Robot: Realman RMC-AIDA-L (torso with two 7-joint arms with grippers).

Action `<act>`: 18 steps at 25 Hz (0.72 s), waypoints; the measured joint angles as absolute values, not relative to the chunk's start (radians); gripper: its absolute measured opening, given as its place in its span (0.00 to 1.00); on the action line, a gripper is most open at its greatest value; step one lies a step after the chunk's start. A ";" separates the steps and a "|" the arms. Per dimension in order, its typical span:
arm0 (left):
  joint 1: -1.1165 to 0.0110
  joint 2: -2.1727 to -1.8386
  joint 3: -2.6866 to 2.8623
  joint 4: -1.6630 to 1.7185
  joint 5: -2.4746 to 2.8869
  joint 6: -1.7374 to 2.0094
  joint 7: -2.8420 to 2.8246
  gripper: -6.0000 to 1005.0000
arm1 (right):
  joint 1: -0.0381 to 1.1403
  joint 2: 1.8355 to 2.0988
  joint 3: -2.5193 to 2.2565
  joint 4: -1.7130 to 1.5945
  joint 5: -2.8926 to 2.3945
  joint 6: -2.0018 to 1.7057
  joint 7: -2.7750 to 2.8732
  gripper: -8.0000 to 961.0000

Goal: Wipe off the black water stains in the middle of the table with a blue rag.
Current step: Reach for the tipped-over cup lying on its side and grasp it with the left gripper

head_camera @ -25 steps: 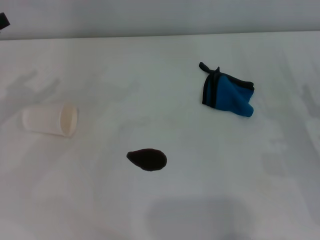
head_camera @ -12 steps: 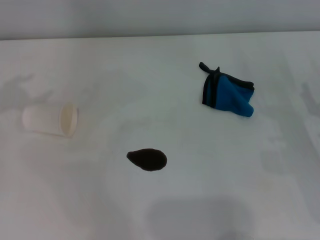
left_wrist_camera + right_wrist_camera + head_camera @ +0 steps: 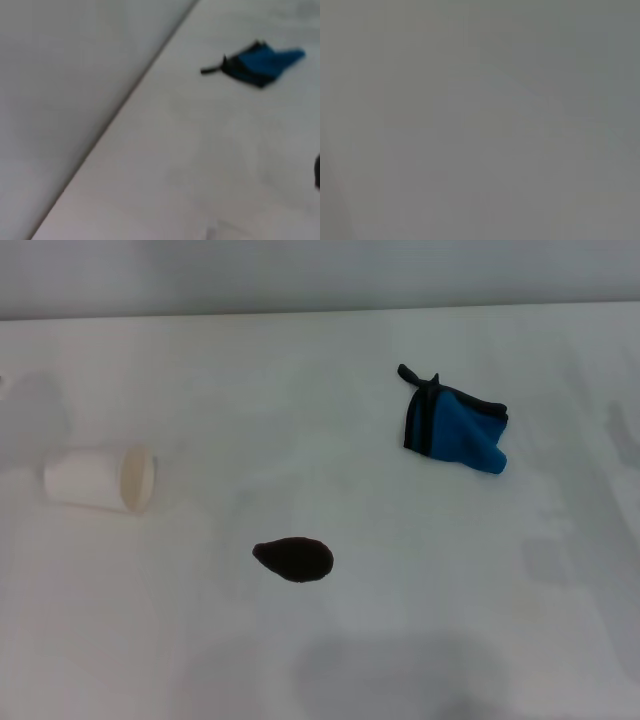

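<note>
The black water stain (image 3: 294,559) is a small glossy teardrop blot on the white table (image 3: 330,460), a little left of the middle and toward the front. The blue rag (image 3: 455,427) with its black trim and loop lies crumpled at the back right, apart from the stain. The rag also shows in the left wrist view (image 3: 259,62), and the stain's edge (image 3: 317,172) shows at that picture's border. Neither gripper is in view in any frame. The right wrist view shows only plain grey.
A white paper cup (image 3: 100,479) lies on its side at the left of the table, mouth facing right. The table's far edge meets a grey wall (image 3: 320,275) at the back.
A dark piece of the left arm at the top left corner has left the head view. Its shadow near the cup has drawn away leftward. Rag, stain and cup have not moved.
</note>
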State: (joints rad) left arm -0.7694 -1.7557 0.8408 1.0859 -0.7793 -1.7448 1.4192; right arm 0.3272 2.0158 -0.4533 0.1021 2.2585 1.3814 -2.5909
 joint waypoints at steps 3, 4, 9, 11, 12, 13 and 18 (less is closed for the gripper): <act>-0.801 -1.780 0.868 1.092 -0.692 -1.748 1.476 0.85 | 0.332 2.016 -0.452 0.101 2.260 1.379 -2.591 0.88; -0.808 -1.787 0.882 1.094 -0.668 -1.746 1.484 0.85 | 0.334 2.017 -0.450 0.101 2.261 1.377 -2.591 0.88; -0.824 -1.853 0.944 1.137 -0.537 -1.695 1.564 0.86 | 0.343 2.018 -0.422 0.101 2.263 1.372 -2.591 0.88; -0.824 -1.886 0.955 1.153 -0.493 -1.678 1.616 0.86 | 0.347 2.019 -0.409 0.101 2.263 1.370 -2.590 0.88; -0.823 -1.899 0.956 1.155 -0.480 -1.672 1.637 0.86 | 0.347 2.019 -0.403 0.101 2.263 1.370 -2.588 0.88; -0.823 -1.912 0.956 1.157 -0.470 -1.664 1.657 0.86 | 0.347 2.019 -0.396 0.101 2.263 1.370 -2.586 0.88; -0.815 -1.950 0.958 1.156 -0.456 -1.638 1.742 0.86 | 0.349 2.020 -0.356 0.106 2.263 1.371 -2.583 0.88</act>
